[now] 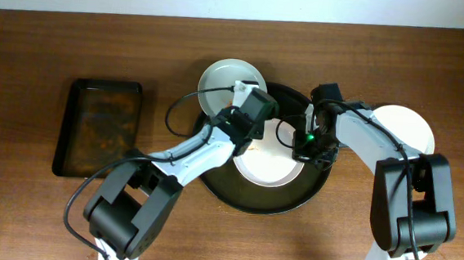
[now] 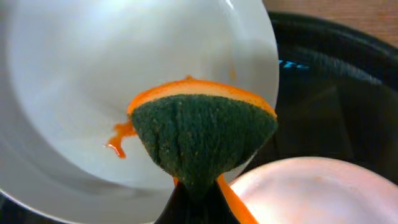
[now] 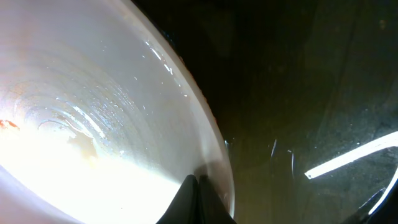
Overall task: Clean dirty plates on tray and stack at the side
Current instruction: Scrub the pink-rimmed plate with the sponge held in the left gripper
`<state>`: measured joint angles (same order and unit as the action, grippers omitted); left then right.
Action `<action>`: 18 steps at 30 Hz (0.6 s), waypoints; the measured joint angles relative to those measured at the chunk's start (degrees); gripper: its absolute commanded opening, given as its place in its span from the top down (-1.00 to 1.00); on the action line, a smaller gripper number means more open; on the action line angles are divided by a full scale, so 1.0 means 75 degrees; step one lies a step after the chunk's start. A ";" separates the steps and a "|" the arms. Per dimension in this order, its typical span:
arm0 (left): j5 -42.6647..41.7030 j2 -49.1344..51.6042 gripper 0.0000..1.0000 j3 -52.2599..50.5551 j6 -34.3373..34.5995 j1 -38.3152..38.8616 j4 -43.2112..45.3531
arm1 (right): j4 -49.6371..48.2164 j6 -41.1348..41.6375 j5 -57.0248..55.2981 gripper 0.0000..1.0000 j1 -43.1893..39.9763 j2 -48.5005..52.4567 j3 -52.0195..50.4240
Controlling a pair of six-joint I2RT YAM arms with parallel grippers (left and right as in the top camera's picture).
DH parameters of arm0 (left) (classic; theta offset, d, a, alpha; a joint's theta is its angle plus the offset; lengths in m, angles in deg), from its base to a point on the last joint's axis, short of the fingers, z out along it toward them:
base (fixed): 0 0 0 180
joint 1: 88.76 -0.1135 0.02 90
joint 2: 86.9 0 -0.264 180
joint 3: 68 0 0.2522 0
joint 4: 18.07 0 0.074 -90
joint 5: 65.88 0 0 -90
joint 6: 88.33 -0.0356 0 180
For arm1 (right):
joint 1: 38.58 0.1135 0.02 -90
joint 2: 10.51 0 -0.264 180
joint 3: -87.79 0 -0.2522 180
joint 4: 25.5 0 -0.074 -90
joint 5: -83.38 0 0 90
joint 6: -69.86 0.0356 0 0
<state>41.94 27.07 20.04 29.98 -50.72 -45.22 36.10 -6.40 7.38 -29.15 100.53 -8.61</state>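
Over the tray (image 1: 316, 190), both wrists cover their own fingertips in the overhead view, so only the wrist cameras show the grips. The left claw (image 2: 196, 200) is cut off by the bottom edge of its picture. Its fingers pinch a sponge (image 2: 202, 140), green scouring face toward the camera and an orange-stained edge on top. The right claw (image 3: 195, 198) shows only as a dark wedge at the rim of the centre plate (image 3: 93, 124). It looks closed on that rim, though glare washes out most of the plate.

The left arm reaches from the tray's near-left side across its left rim, with the wrist at the back-left rim. The right arm comes in from the tray's right, its forearm over the right rim and its wrist above the tray's floor.

The back plate (image 1: 221, 80) lies across the tray's back-left rim, partly outside it, with an orange smear just beside the sponge; whether the sponge touches it I cannot tell. The centre plate rests inside the tray. A third plate (image 1: 408, 130) lies on the table (image 1: 41, 51) right of the tray, partly under the right arm. A dark rectangular tray (image 1: 101, 125) sits well left of the tray.
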 measured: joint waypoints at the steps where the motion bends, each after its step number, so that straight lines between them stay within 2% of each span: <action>1: -0.0268 -0.0038 0.99 0.0000 -0.0026 -0.0012 -0.0006 | 0.0015 -0.0003 0.0000 0.92 0.0000 0.0000 0.0000; 4: -0.1859 -0.0154 0.99 0.0017 -0.0026 0.0003 -0.0149 | 0.0047 -0.0003 0.0003 0.92 0.0000 0.0000 0.0000; 9: -0.2929 0.0041 0.99 0.0015 0.0009 0.0003 -0.0067 | 0.0055 -0.0003 0.0003 0.92 0.0000 0.0000 0.0000; 12: -0.2911 0.0358 0.99 0.0012 -0.0274 0.0003 -0.0119 | 0.0111 -0.0003 0.0009 0.92 0.0000 0.0000 0.0000; 18: -0.1556 0.0350 0.99 0.0070 -0.0898 0.0020 -0.0933 | 0.0184 -0.0003 0.0032 0.92 0.0006 0.0000 0.0000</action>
<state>30.27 29.69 20.57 23.25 -50.57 -52.21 37.48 -6.43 7.62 -29.11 100.53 -8.61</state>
